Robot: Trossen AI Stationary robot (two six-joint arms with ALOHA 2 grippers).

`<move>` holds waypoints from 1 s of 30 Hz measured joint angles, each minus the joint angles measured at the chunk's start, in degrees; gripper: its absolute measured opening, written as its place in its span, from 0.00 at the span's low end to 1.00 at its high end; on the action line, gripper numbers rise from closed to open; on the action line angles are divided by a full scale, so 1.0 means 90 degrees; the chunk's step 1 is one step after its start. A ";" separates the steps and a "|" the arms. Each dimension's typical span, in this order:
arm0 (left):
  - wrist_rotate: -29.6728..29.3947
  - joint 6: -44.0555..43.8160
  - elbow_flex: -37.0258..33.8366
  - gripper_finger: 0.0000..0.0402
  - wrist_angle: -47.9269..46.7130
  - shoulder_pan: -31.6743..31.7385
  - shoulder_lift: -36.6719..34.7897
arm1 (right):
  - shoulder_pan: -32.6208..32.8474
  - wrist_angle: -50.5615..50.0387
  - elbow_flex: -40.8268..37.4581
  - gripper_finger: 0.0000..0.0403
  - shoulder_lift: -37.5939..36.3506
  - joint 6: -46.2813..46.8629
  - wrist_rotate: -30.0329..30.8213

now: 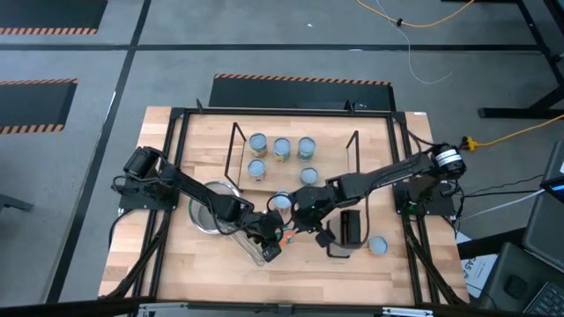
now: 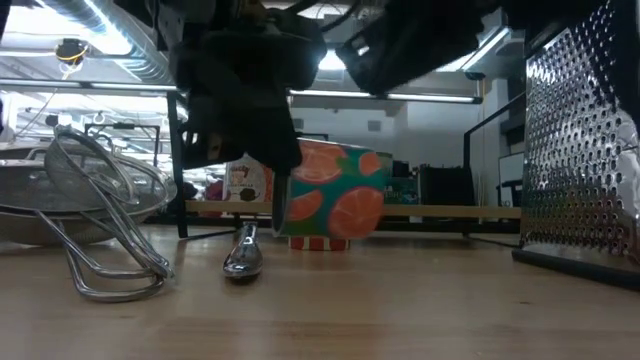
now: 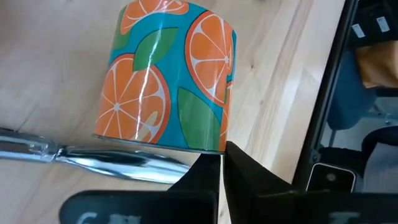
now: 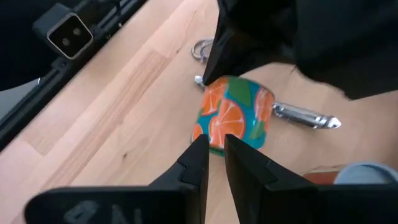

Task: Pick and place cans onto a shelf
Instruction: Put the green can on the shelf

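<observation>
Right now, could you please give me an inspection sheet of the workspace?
Surface: wood table, no spill seen.
Job's things: shelf holds five cans; orange can held tilted above the table by the left gripper; another can near the right edge.
Clutter: strainer, utensil beside the orange can, grater.
Grippers: left gripper shut on the orange can, right gripper part open, close to it.
Cables: yellow cable on the floor.
Surroundings: floor stripes; no person seen.

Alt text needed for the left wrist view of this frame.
A can wrapped in an orange-slice label on teal is held above the wooden table in the left gripper, whose dark fingers are almost closed together. A shiny metal handle lies beside the can's base.
</observation>
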 joint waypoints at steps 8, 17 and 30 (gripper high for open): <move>-0.0001 0.0005 -0.0002 0.00 -0.0152 0.0000 -0.0113 | -0.0007 0.0374 0.0002 0.14 0.0354 0.0005 0.0043; -0.0080 0.0002 -0.0005 0.00 -0.0441 0.0009 -0.0367 | -0.0083 0.0595 0.0015 0.14 0.0742 0.0002 0.0165; -0.0181 0.0034 -0.0007 0.05 -0.0447 0.0041 -0.0311 | -0.0083 0.0602 0.0010 0.14 0.0896 0.0029 0.0162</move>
